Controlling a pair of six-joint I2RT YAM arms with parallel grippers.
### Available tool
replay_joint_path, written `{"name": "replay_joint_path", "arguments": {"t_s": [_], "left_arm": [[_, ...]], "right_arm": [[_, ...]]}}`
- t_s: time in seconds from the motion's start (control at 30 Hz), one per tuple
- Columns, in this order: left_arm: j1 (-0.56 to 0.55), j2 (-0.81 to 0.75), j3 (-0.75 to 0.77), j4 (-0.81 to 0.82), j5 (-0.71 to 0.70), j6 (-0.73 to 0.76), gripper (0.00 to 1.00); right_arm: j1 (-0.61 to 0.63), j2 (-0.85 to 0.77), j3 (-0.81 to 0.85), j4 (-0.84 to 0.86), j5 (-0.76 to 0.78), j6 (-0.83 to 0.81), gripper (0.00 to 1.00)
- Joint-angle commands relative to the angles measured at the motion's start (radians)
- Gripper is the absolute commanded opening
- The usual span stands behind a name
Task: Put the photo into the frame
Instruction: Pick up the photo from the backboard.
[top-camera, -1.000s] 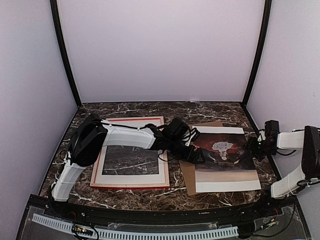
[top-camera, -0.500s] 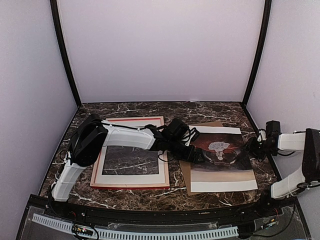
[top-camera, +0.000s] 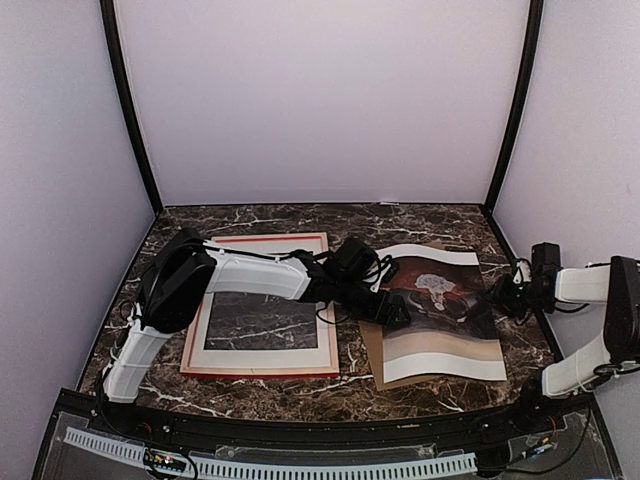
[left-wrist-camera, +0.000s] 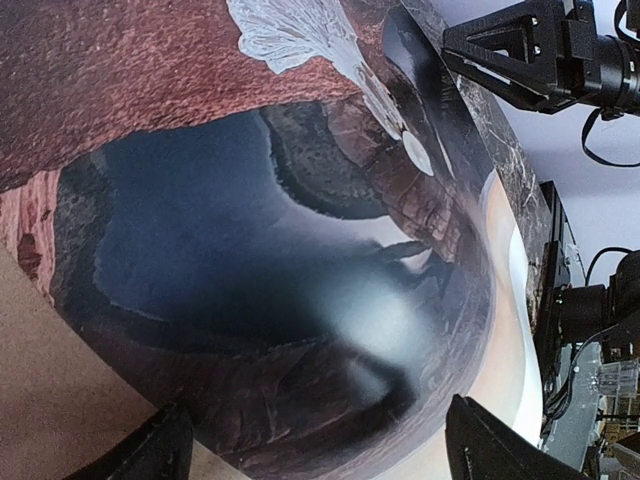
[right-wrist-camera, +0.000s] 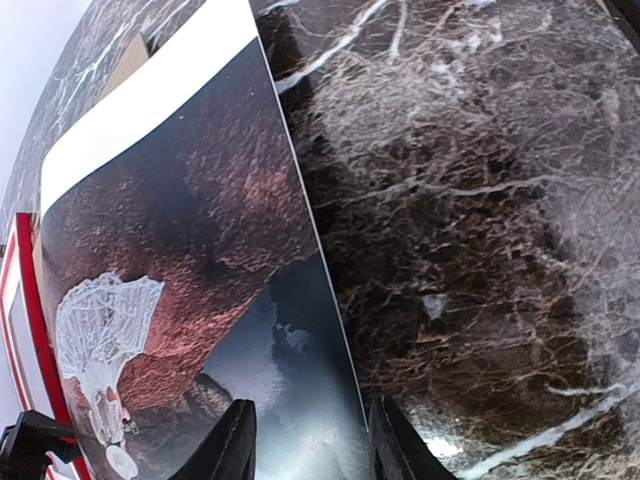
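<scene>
We're reading photo (top-camera: 440, 300) as light, floppy, bowing; best hold: edge sitting inside right claw (right-wrist-camera: 310, 445), still unclenched. Left claw (left-wrist-camera: 320, 450) hanging released just above it.

Dark marble table (top-camera: 262, 396), pale lilac walls (top-camera: 320, 100)

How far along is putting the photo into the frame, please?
Done: nothing yet; the frame lies empty, pale side up. In hand: the photo, bowed on the board, has the right gripper straddling its right edge, the open left gripper at its left. Left: lifting it into the frame.
</scene>
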Motion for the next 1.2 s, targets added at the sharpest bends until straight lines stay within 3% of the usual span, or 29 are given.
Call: {"name": "replay_joint_path", "arguments": {"t_s": [0.0,0.67,0.97,1.17], "left_arm": [[-0.007,0.007,-0.041,-0.054,-0.034,-0.012,0.91],[-0.007,-0.003,-0.064,-0.039,-0.044,-0.02,0.91],[-0.007,-0.004,-0.069,-0.035,-0.045,-0.024,0.91],[-0.007,-0.004,-0.07,-0.032,-0.044,-0.026,0.91]], "right_arm": [[0.003,0.003,-0.01,-0.018,0.07,-0.005,0.39],[0.004,0.023,-0.033,-0.016,0.159,0.015,0.5],[0.005,0.026,-0.029,-0.026,0.174,0.02,0.62],[0.005,0.031,-0.035,-0.018,0.104,0.021,0.55]]}}
